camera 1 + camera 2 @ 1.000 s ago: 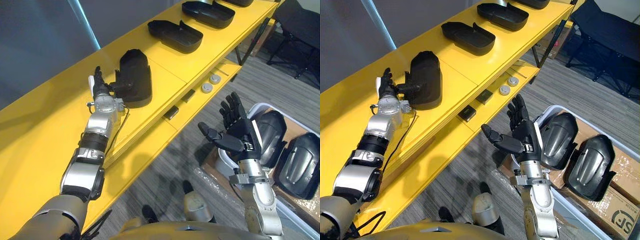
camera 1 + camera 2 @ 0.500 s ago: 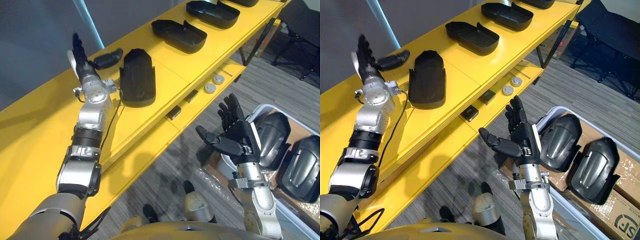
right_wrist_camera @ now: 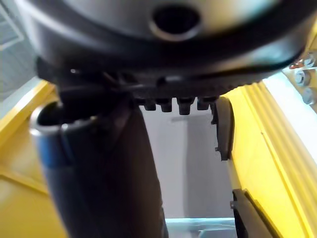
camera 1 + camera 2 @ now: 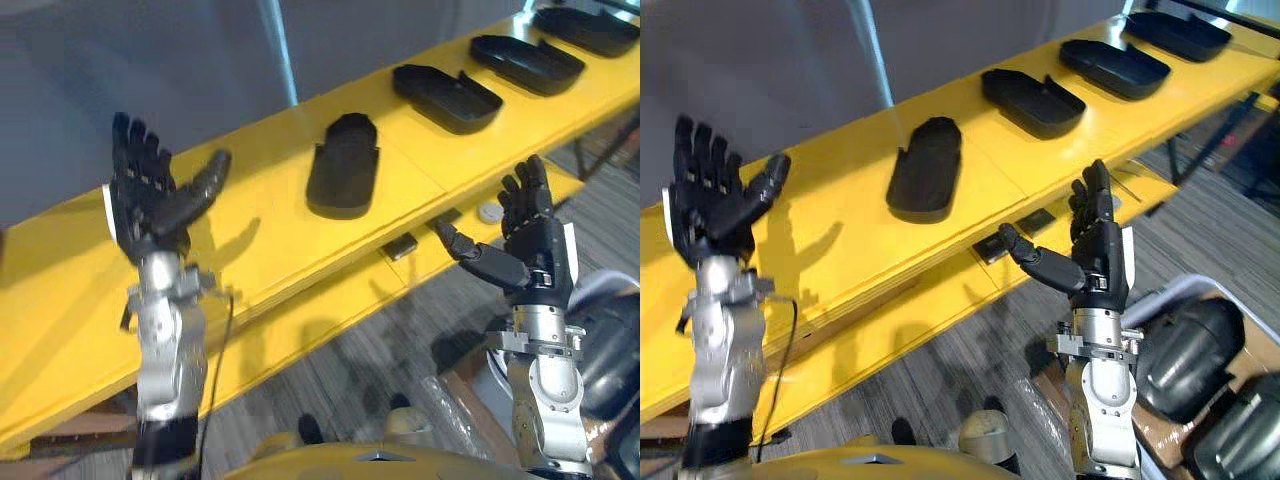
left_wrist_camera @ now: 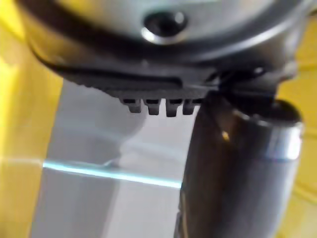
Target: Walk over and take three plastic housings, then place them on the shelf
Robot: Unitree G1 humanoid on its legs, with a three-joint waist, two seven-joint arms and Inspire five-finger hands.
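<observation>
Several black plastic housings lie in a row on the yellow shelf [image 4: 250, 220]. The nearest housing [image 4: 343, 176] rests flat by itself, with three more housings [image 4: 446, 84] [image 4: 527, 62] further along to the right. My left hand [image 4: 148, 205] is raised above the shelf's left part, open with fingers spread, holding nothing. My right hand [image 4: 527, 245] is held up in front of the shelf's lower ledge, also open and bare. More housings [image 4: 1190, 355] sit in a bin at the lower right.
The white bin [image 4: 1200, 290] stands on the grey floor at the lower right on cardboard. Small black blocks [image 4: 402, 245] and a round part [image 4: 489, 212] lie on the shelf's lower ledge. A grey wall [image 4: 200, 50] runs behind the shelf.
My left hand has moved clear of the nearest housing and lifted away to the left. The right hand has risen. The camera has swung left, shifting the whole scene.
</observation>
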